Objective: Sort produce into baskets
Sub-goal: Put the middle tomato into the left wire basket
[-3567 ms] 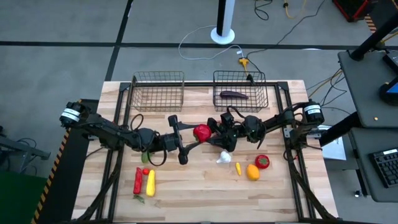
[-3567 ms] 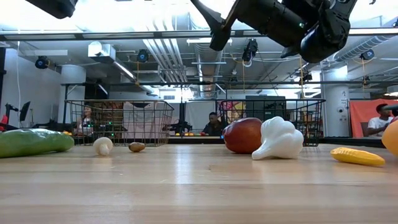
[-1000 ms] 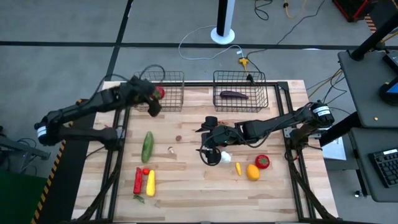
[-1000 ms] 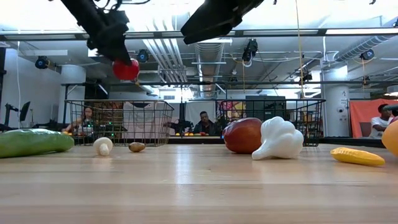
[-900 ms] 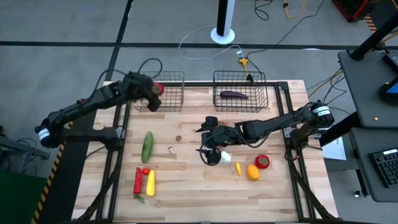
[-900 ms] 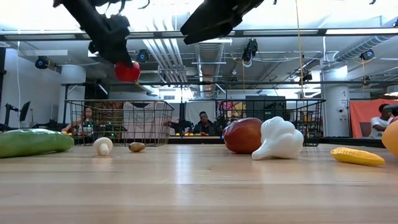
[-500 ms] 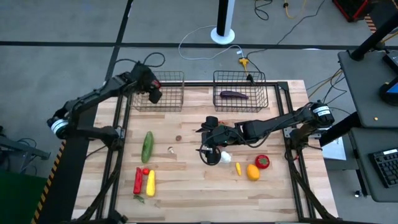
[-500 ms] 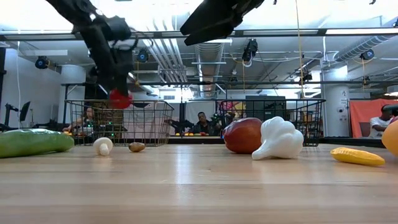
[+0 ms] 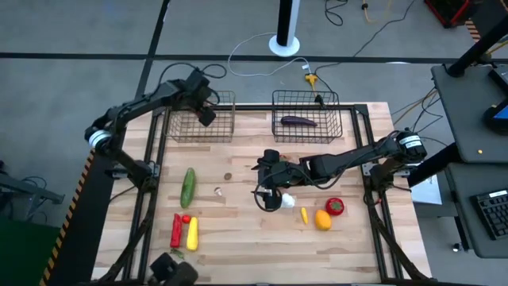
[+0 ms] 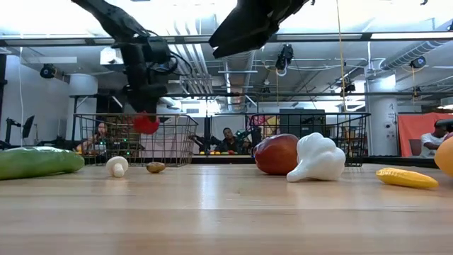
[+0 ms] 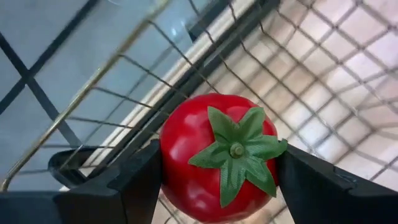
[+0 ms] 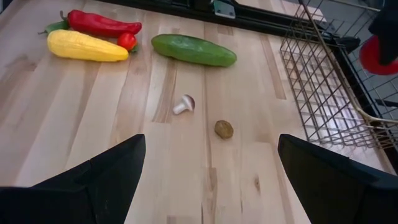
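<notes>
I am holding a red tomato (image 11: pixel 214 158) in my left hand (image 9: pixel 203 111), its green leafy cap facing my wrist camera, my two fingers (image 11: pixel 134 183) pressing its sides. I am hanging it just inside the rim of the left basket (image 9: pixel 221 127), which is sitting at the bench's (image 9: pixel 246 246) far edge toward the left corner; in the low view the tomato (image 10: pixel 146 124) is showing level with the basket's top wires. On the bench's left half, a long green cucumber (image 9: pixel 188 187) is lying, with a red pepper (image 9: pixel 175 230), a small red fruit (image 9: pixel 186 218) and a yellow squash (image 9: pixel 192 233) near the front edge, and a mushroom (image 9: pixel 218 191) and a small brown piece (image 9: pixel 228 176) toward the middle. My right hand (image 9: pixel 266 181) is hovering over the bench's middle with fingers spread wide and nothing between them, beside a white garlic-like piece (image 9: pixel 286 201). The right basket (image 9: pixel 332 127), at the far edge, is holding a purple eggplant (image 9: pixel 298 121). Near the right front, a small yellow piece (image 9: pixel 304 215), an orange fruit (image 9: pixel 322 219) and another red tomato (image 9: pixel 335 206) are lying.
</notes>
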`<state>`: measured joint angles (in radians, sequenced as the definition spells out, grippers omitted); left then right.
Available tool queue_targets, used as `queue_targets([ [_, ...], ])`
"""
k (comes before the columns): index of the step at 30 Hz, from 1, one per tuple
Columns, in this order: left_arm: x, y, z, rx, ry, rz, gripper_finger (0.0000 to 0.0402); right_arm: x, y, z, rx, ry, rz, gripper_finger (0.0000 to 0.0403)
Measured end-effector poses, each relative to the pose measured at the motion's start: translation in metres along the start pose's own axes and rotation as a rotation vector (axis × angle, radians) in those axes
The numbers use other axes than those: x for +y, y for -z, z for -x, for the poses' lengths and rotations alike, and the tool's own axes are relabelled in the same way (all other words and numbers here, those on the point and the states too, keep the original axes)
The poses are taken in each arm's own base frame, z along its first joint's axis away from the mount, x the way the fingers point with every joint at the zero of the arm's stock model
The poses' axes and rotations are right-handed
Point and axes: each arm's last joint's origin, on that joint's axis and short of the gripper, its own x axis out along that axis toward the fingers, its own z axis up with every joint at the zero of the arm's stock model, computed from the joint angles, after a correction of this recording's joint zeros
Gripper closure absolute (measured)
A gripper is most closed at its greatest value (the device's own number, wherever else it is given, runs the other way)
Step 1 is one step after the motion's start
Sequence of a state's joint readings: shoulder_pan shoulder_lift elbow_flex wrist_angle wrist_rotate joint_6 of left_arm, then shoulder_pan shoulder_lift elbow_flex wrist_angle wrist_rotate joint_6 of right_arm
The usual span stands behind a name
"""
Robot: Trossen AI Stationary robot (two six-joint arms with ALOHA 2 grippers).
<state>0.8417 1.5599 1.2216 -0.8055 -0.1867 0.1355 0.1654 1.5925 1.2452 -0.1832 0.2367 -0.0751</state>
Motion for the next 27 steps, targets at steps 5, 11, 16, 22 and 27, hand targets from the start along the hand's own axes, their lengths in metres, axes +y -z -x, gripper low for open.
queue_targets([
  [5,-0.004,-0.005,-0.012,0.064,0.078,-0.118,0.0141,0.0,0.002,-0.001,0.008,-0.001,0.002,0.0044],
  [11,-0.007,-0.002,-0.025,0.091,0.121,-0.115,0.0141,0.0,0.003,-0.001,0.008,0.0,0.005,0.0044],
  [16,-0.008,0.001,-0.03,0.112,0.118,-0.03,0.0141,0.0,0.003,-0.001,0.009,0.0,0.005,0.0044],
  [22,-0.009,0.0,-0.034,0.122,0.114,0.048,0.0141,0.0,0.003,-0.001,0.008,0.0,-0.004,0.0044],
  [27,-0.01,0.0,-0.037,0.139,0.108,0.131,0.0141,0.0,0.003,-0.001,0.008,0.0,-0.003,0.0044],
])
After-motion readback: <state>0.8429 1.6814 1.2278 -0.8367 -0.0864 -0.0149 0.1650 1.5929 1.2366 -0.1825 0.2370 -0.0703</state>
